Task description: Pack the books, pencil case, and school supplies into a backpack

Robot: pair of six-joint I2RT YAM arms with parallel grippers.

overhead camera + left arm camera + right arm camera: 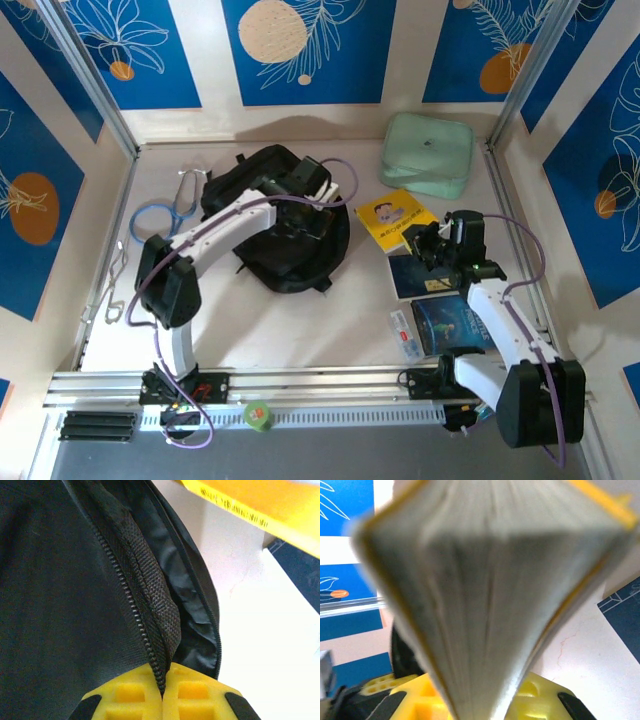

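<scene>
The black backpack lies left of centre. My left gripper is shut on the backpack's zipper flap, its yellow pads pinching the fabric edge beside the opening. My right gripper is shut on the yellow book, whose page edges fan out close before the right wrist camera. The small dark navy book lies below it and the larger blue book nearer the front. The slim whitish pencil case lies left of the blue book.
A mint-green padded pouch sits at the back right. A stethoscope-like blue loop and metal clips lie along the left wall. A green tape roll rests on the front rail.
</scene>
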